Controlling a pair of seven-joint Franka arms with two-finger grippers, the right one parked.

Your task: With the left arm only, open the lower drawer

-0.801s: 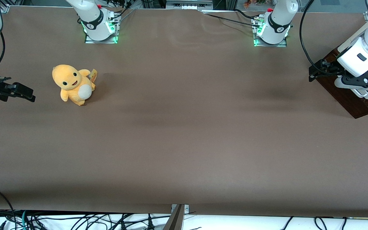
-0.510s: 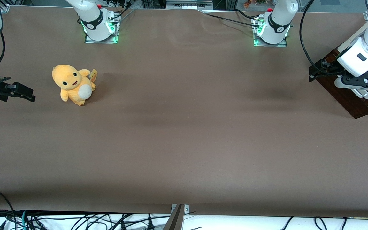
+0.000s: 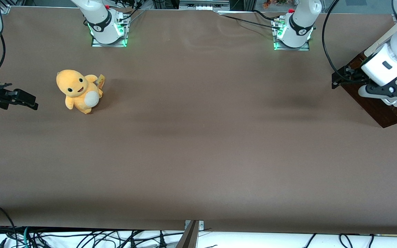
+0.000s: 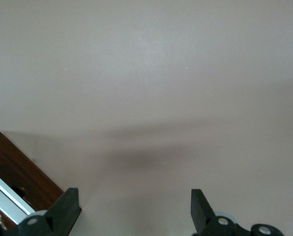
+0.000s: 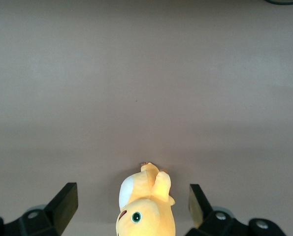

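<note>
Approaching: end effector [image 4: 131,209] of left arm [image 3: 389,58] hovers spread above dark wooden cabinet [image 3: 379,103] at tabletop [image 3: 198,137] edge. Lower drawer probably in it, front hidden. Next: descend, pinch handle.

Three cameras: one high front overview, two wrist cams pointing down.
Front view takes in the whole brown surface [image 3: 198,137] from above. Left wrist view hangs high over surface by the gripper [image 4: 135,209], fingers spread, catching the dark wooden unit [image 4: 18,169] also seen in front view. Right wrist view shares the plush toy [image 5: 145,206].
</note>
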